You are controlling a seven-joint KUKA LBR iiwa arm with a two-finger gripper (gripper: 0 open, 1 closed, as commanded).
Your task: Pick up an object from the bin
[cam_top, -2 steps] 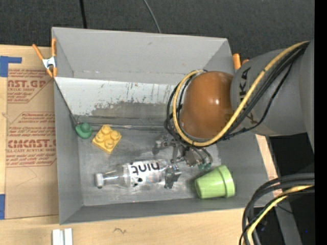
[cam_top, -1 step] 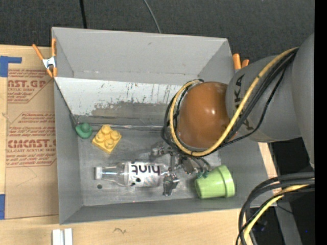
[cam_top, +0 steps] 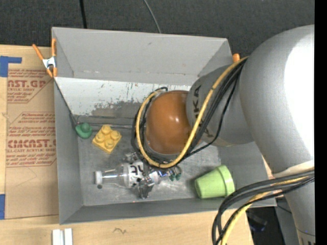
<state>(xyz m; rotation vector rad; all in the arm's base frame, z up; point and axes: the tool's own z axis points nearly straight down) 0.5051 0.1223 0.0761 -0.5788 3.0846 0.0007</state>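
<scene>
**Here, a robot claw sits low in a scuffed grey bin**

Down near the front of the grey metal bin [cam_top: 143,55], the claw [cam_top: 142,176] of a silver arm [cam_top: 286,101] sits close to the floor, under the arm's rounded orange cover [cam_top: 166,121] and a loop of yellow and black cables [cam_top: 137,131]. Whether the claw is open or closed cannot be told, as its tip is a tangle of small dark and bright parts.

Just to its left, on the front-left part of the floor, lies a small silvery-clear object [cam_top: 110,176]. It is very near the claw, but whether the two touch cannot be made out.

A light green cup [cam_top: 214,181] lies on its side to the claw's right, near the front wall. A yellow toy brick [cam_top: 106,138] rests further back on the left, with a small green piece [cam_top: 83,130] just beside it against the left wall.

The bin's floor is dull, scratched metal, paler where it is worn. Its sloping back wall carries a dark smear and fine scrapes. Beyond the bin the ground is dark.
</scene>
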